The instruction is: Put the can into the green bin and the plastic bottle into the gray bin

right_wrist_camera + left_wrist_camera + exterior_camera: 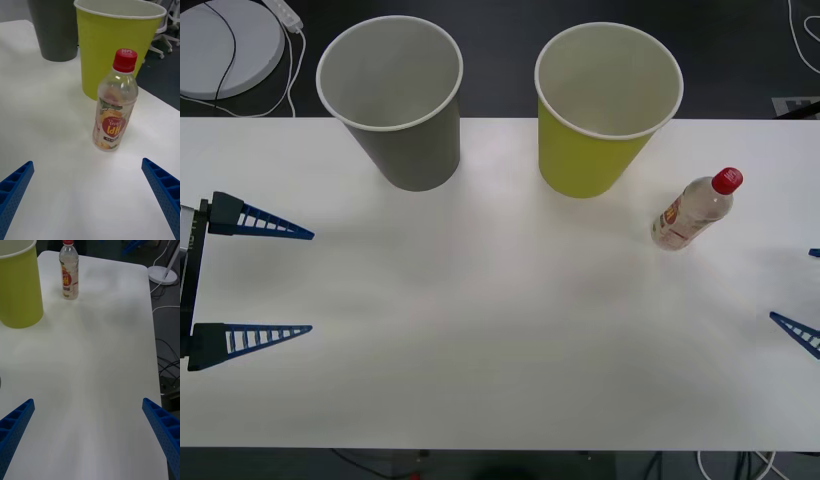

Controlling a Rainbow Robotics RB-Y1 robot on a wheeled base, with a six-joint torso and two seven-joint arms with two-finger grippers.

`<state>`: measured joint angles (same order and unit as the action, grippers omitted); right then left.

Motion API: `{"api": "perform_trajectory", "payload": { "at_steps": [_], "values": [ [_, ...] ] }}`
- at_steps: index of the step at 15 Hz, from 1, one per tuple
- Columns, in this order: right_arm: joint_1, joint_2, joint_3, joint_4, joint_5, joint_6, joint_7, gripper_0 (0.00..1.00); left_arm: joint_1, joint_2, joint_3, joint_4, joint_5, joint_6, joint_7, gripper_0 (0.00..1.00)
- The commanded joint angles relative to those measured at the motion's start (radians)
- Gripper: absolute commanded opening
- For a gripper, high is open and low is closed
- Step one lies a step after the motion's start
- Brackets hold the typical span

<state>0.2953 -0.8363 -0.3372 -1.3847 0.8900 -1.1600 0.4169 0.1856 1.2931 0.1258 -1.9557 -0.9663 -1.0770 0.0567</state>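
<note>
White table (pixel 480 330), dark floor w/ cables behind; gray bin (pixel 395 100), green bin (pixel 600 105), plastic bottle (pixel 695 210) upright upper right. Left gripper (pixel 255 280) and right gripper (pixel 805 295) both spread wide at frame edges.

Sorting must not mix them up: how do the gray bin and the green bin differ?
The gray bin is gray outside; the green bin is yellow-green. The gray bin stands on the robot's left, the green bin to its right, nearer the plastic bottle. Both are upright tapered cups of similar size, white inside, white-rimmed, at the table's far edge.
</note>
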Motion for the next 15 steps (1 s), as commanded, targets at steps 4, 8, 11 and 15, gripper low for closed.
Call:
{"api": "perform_trajectory", "payload": {
  "at_steps": [4,8,11,15],
  "values": [
    [-0.022,0.068,0.04,-0.001,-0.002,0.12,-0.043,1.0,0.0,0.0,0.0,0.0,0.0,0.0,0.0,1.0],
    [-0.056,0.092,0.069,0.001,-0.002,0.148,-0.072,1.0,0.0,0.0,0.0,0.0,0.0,0.0,0.0,1.0],
    [-0.09,0.103,0.084,0.001,0.02,0.166,-0.145,1.0,0.0,0.0,0.0,0.0,0.0,0.0,0.0,1.0],
    [-0.136,0.118,0.087,0.003,0.041,0.217,-0.159,1.0,0.0,0.0,0.0,0.0,0.0,0.0,0.0,1.0]
  ]
}}
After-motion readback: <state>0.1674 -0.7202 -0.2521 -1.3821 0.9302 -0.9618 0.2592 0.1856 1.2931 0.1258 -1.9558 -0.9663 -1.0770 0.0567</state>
